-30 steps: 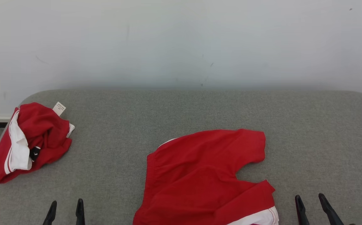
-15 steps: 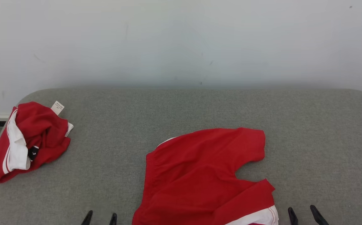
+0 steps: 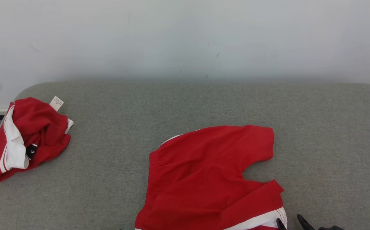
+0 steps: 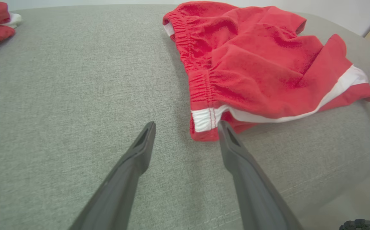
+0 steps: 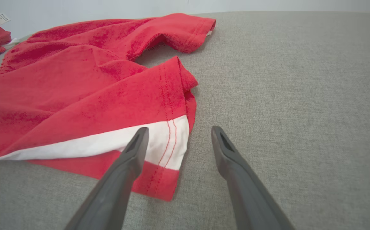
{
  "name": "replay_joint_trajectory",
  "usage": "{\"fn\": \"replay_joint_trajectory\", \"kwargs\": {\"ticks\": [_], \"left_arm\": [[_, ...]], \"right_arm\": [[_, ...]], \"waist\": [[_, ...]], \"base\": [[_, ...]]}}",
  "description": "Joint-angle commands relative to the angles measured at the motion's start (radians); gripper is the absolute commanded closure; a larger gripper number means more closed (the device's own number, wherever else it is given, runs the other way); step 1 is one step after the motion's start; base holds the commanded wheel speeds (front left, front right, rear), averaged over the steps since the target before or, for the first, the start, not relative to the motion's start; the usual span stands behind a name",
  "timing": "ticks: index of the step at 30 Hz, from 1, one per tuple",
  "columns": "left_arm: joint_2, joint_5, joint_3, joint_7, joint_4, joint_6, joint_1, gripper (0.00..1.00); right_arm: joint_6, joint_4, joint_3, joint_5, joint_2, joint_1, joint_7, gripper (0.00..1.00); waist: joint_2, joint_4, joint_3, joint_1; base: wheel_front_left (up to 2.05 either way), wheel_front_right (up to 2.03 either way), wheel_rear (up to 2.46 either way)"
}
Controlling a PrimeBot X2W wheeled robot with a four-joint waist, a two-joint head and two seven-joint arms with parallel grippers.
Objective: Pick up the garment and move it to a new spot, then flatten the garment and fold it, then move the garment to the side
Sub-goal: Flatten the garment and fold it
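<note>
Spread wide and empty: left pincer (image 4: pixel 186 125), right pincer (image 5: pixel 179 128). Just ahead of the left one, by its right finger: waistband corner of red shorts (image 4: pixel 252 64). Under the right one's left finger: white-striped leg hem. Shorts lie between both on grey bench (image 3: pixel 108 127), long axis running pincer to pincer. Farther left: crumpled red garment (image 3: pixel 28 137), well apart. Approach looks unobstructed.
</note>
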Motion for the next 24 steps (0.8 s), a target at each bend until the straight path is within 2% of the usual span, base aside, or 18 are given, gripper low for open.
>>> {"fn": "replay_joint_trajectory", "kwargs": {"ticks": [1, 7, 17, 18, 19, 20, 21, 24], "left_arm": [[0.008, -0.005, -0.01, -0.003, 0.013, 0.002, -0.015, 0.0], [0.021, -0.037, -0.071, -0.003, 0.047, 0.002, -0.075, 0.0], [0.031, -0.063, -0.13, -0.003, 0.056, 0.002, -0.126, 0.0], [0.029, -0.066, -0.133, -0.003, 0.053, 0.002, -0.13, 0.02], [0.028, -0.072, -0.138, -0.003, 0.052, 0.002, -0.133, 0.19], [0.028, -0.076, -0.148, -0.003, 0.053, 0.002, -0.134, 0.8], [0.03, -0.081, -0.157, -0.003, 0.055, 0.002, -0.136, 1.0], [0.027, -0.092, -0.168, -0.003, 0.062, 0.002, -0.143, 1.0]], "right_arm": [[0.001, 0.015, 0.011, 0.008, -0.003, -0.013, 0.0, 0.0], [0.001, 0.103, 0.07, 0.04, -0.002, -0.079, 0.0, 0.0], [0.001, 0.138, 0.14, 0.089, -0.013, -0.126, 0.0, 0.0], [0.001, 0.134, 0.141, 0.091, -0.014, -0.125, 0.0, 0.49], [0.001, 0.13, 0.143, 0.092, -0.014, -0.124, 0.0, 0.95], [0.001, 0.124, 0.144, 0.093, -0.015, -0.124, 0.0, 1.0], [0.001, 0.12, 0.143, 0.093, -0.017, -0.123, 0.0, 1.0], [0.001, 0.11, 0.143, 0.094, -0.015, -0.112, 0.0, 1.0]], "waist": [[-0.0001, 0.002, 0.004, -0.0001], [-0.0001, 0.004, 0.016, -0.0001], [-0.0001, 0.002, 0.028, -0.0001], [-0.0001, 0.002, 0.029, -0.0001], [-0.0001, 0.001, 0.029, -0.0001], [-0.0001, 0.001, 0.029, -0.0001], [-0.0001, 0.001, 0.028, -0.0001], [-0.0001, 0.001, 0.027, -0.0001]], "base": [[0.0, 0.0, 0.0], [0.0, 0.0, 0.0], [0.0, 0.0, 0.0], [0.0, 0.0, 0.0], [0.0, 0.0, 0.0], [0.0, 0.0, 0.0], [0.0, 0.0, 0.0], [0.0, 0.0, 0.0]]}}
